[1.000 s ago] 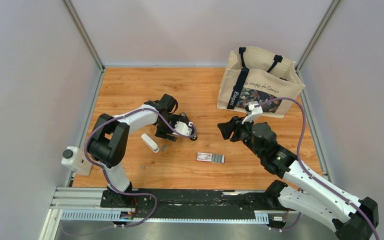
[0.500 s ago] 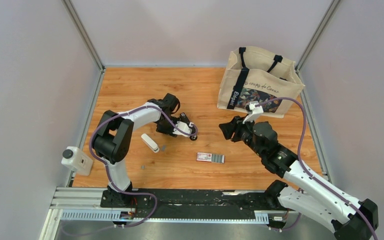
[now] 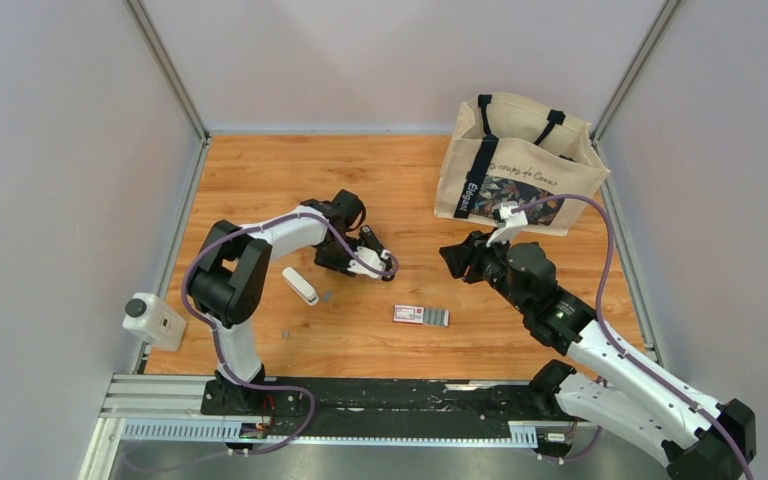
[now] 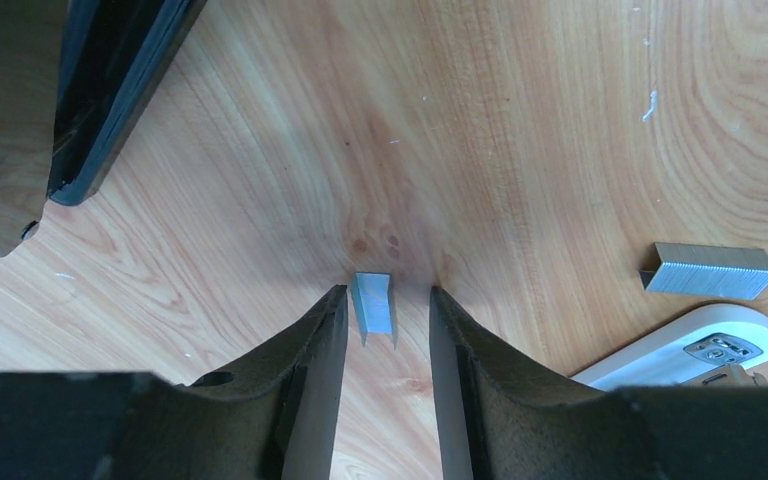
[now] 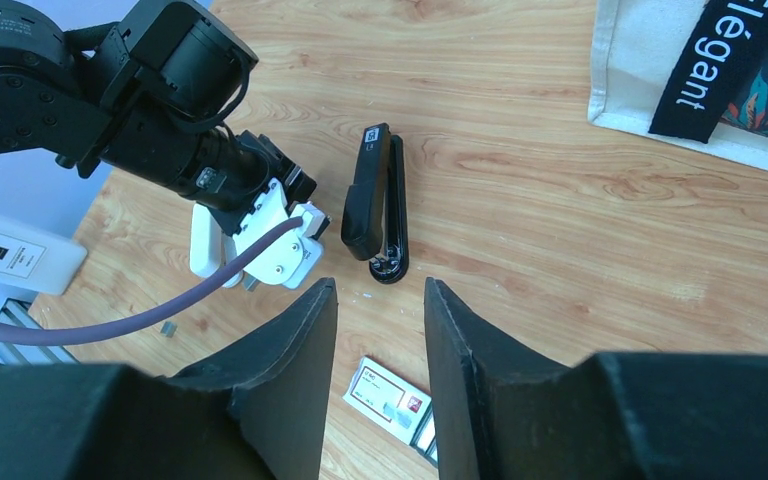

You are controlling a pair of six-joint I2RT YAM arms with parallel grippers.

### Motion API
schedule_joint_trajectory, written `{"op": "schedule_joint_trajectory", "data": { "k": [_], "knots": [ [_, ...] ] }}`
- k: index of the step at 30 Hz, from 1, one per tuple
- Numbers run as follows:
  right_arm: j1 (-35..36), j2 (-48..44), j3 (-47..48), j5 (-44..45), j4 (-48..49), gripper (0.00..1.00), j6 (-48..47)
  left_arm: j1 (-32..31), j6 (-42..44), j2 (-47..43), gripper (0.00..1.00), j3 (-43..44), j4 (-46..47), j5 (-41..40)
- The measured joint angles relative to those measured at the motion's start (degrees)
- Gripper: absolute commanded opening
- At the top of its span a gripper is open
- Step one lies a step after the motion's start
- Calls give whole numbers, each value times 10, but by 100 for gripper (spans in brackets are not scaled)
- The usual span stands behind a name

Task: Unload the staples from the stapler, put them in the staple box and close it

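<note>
- Left arm has swung its elbow inward and settled lower over the table since a second ago, and the left gripper (image 4: 388, 293) has narrowed; its fingers now stand either side of a short staple piece (image 4: 373, 305), a sliver of gap showing, not yet pinching it.
- Right arm has barely shifted; the right gripper (image 5: 380, 285) hovers above the table with its fingers parted and nothing between them, looking down on the scene.
- Tote bag (image 3: 520, 165) stands at the far right of the table, well apart from the work.
- Black stapler (image 5: 370, 200) lies on the wood just beside the left gripper, untouched by either arm.
- Red-and-white box (image 3: 421, 316) lies near the table's middle, between the two arms.
- White rounded tool (image 4: 690, 345) rests beside a longer staple strip (image 4: 710, 271), both loose on the wood.
- Judged step: gathering staples already out of the stapler. The next move appears to call for closing gently on the thin staple piece flush with the table, then lifting without letting it slip.
</note>
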Motion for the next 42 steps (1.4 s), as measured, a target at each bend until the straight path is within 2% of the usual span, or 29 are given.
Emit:
{"op": "schedule_joint_trajectory", "data": {
  "k": [2,5,8,20,24,27,32,36,37,40,42],
  "knots": [
    [-2,0,0,-1,0,40,0,-2,0,5,44,7,-7,-3],
    [-3,0,0,-4,-1,39,0,-4,-1,15,35,20,-18,-7],
    [-6,0,0,-6,-2,38,1,-5,-2,20,9,25,-24,-9],
    [-13,0,0,-16,-3,39,2,-12,-28,19,7,27,-26,-16],
    [-18,-1,2,-19,-9,38,1,-13,-68,2,7,45,-64,12],
    [-22,-6,9,-26,-18,39,-1,-11,-117,-35,6,109,-119,69],
    [-31,-36,32,-49,-22,46,-2,9,-235,-140,1,229,-169,227],
    [-35,-46,58,-92,-19,54,5,34,-349,-225,0,256,-175,374],
    [-35,-44,64,-111,-13,60,9,42,-385,-242,1,255,-172,413],
    [-35,-32,77,-170,7,63,24,63,-523,-276,1,228,-108,539],
    [-36,-10,92,-223,30,59,37,70,-651,-293,2,179,6,610]
  ]
}}
